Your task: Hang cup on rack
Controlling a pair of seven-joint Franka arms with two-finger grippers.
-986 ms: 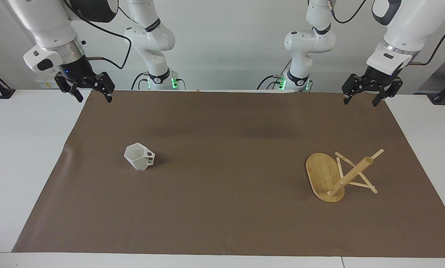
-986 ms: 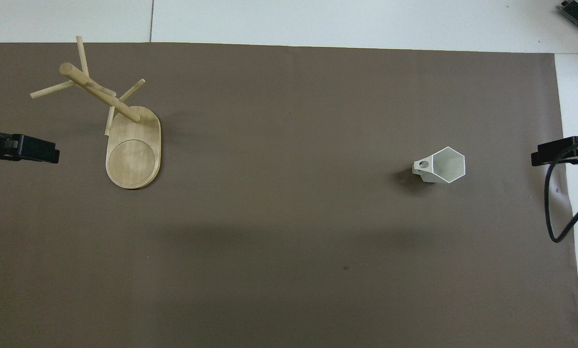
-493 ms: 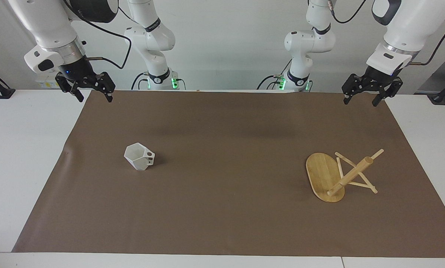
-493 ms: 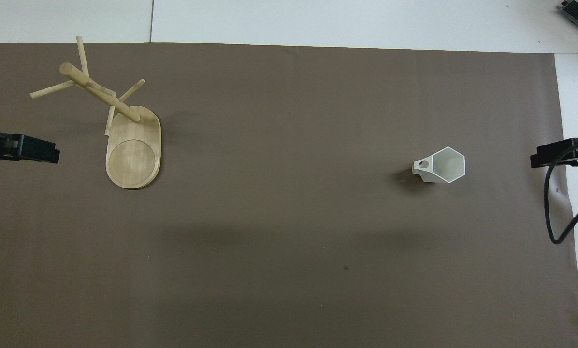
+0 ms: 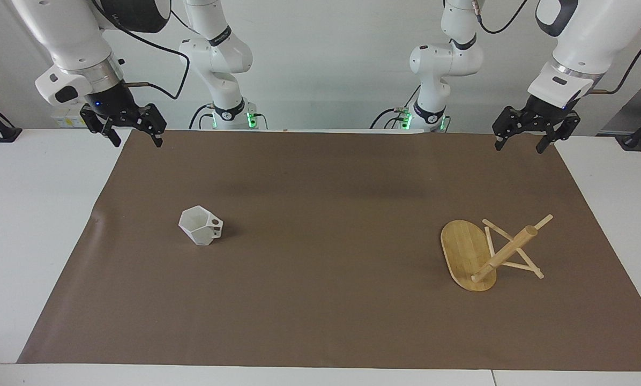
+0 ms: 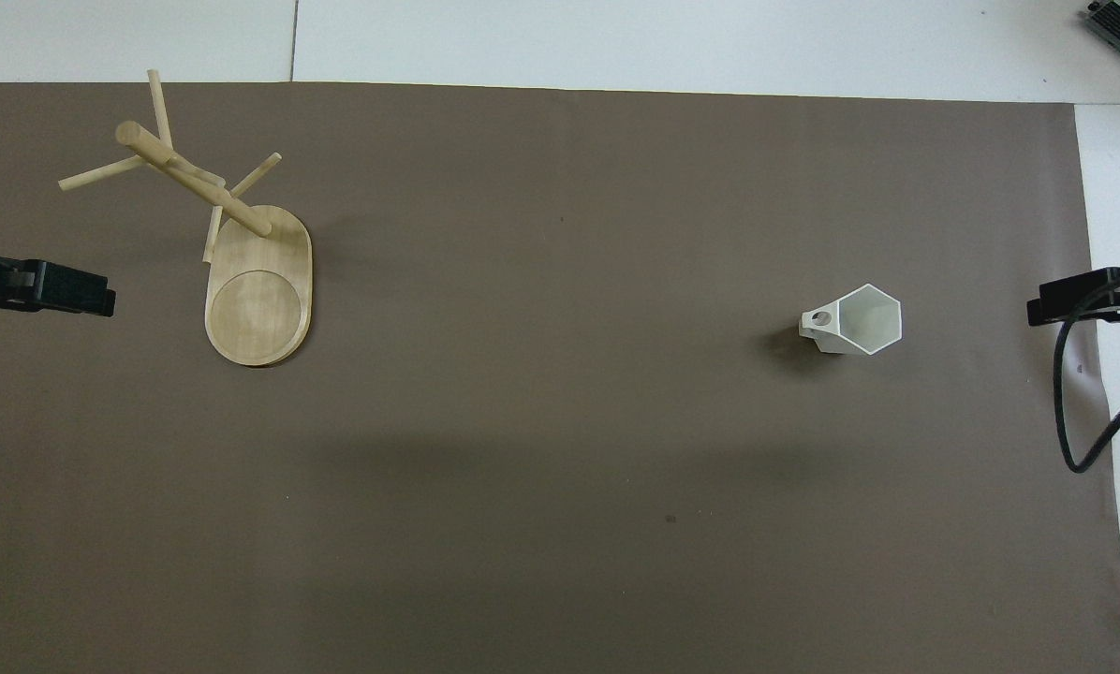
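A brown paper sheet [image 5: 320, 257] covers a white table [image 5: 25, 225] before a pale wall. The faceted white cup [image 5: 200, 225] and bamboo rack [image 5: 486, 254] stand well apart. The left gripper [image 5: 520, 142] and right gripper [image 5: 134, 140] hang open, empty.

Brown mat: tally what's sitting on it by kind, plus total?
Cup: 1, white, toward the right arm's end.
Rack: 1, bamboo, toward the left arm's end.
Total: 2.
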